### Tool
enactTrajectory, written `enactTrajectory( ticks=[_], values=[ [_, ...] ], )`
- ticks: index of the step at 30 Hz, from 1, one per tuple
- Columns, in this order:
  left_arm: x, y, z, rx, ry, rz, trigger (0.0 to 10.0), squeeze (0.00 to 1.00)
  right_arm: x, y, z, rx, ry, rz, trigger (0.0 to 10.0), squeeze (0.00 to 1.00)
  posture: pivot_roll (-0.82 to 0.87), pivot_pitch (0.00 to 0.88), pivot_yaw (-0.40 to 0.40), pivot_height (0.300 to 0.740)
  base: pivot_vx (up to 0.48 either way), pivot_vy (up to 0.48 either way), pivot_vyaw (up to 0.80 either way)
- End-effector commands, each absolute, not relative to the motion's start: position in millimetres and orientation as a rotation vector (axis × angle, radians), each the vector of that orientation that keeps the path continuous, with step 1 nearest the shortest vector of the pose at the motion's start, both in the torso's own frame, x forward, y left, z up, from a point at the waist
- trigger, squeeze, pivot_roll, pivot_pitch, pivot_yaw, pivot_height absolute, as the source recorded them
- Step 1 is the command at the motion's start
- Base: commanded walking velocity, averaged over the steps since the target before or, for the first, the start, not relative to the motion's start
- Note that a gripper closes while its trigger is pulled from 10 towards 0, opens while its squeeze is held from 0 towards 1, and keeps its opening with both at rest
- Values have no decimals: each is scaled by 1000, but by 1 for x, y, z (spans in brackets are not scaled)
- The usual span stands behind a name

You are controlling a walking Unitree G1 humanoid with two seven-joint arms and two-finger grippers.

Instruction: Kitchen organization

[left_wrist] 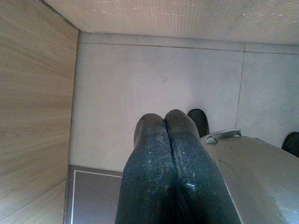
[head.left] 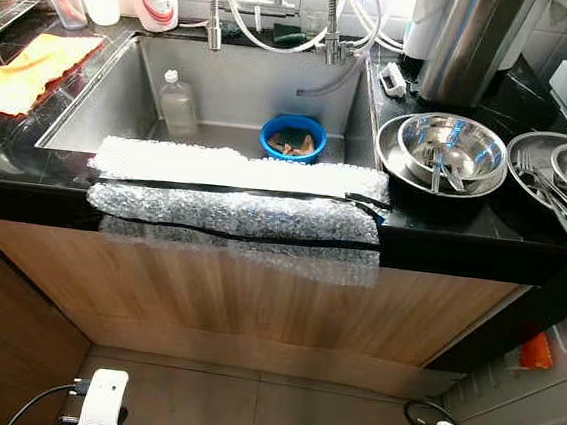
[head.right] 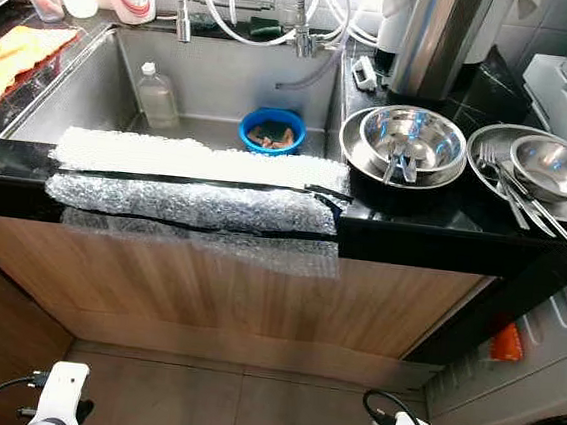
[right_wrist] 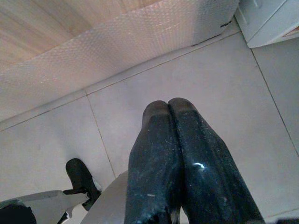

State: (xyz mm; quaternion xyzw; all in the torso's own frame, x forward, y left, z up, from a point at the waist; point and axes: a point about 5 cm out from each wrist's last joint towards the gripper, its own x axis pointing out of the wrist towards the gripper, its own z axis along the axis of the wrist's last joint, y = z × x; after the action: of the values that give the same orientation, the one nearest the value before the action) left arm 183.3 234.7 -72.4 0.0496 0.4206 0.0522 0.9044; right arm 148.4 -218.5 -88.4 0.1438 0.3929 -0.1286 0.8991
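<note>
Left eye view, lower edge of the frame: both arms hang idle over the grey tiled floor (head.left: 274, 413). In the wrist views the left gripper (left_wrist: 166, 116) and the right gripper (right_wrist: 167, 105) each show two black fingers pressed together on nothing.

Mid-frame, a strip of clear bubble wrap (head.left: 234, 208) taped with black bands pads the front lip of the black stone counter (head.left: 462, 240).

Beyond it, in the stainless steel sink (head.left: 104, 95), a clear plastic bottle (head.left: 179, 102) stands upright at the left of the basin, and a round blue plastic bowl (head.left: 293, 138) sits toward its right side.

Right of the sink, stacked stainless steel bowls (head.left: 448, 148) hold utensils, and beside them at the frame's right edge a steel plate (head.left: 535, 156) carries forks and another bowl. Upper left, an orange cloth (head.left: 31, 68) lies on the counter.

Judged from here, the steel bowls are stiff, light and slick, best pinched at the rim; loose cutlery inside may slide and rattle. The bottle looks light and would likely take a grip at the neck. The cloth is limp and would need a pinch at a fold.
</note>
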Motion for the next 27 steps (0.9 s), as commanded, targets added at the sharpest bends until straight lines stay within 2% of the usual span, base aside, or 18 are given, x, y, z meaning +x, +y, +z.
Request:
enactTrajectory(
  ticks=[1,6,22,27],
  values=[
    [175,236,-77,105,909,112,10000,0,145,-217,-90,311,822,-279,10000,0,0,95,14,740,0,0,0],
    [175,236,-77,106,911,113,10000,0,146,-217,-90,312,820,-279,10000,0,0,97,14,740,0,439,0],
    [178,237,-75,111,903,110,10000,0,147,-215,-90,316,816,-277,10000,0,4,102,18,740,0,0,0],
    [178,236,-76,113,906,107,10000,0,147,-215,-90,319,815,-277,10000,0,4,101,19,740,0,480,0]
  ],
)
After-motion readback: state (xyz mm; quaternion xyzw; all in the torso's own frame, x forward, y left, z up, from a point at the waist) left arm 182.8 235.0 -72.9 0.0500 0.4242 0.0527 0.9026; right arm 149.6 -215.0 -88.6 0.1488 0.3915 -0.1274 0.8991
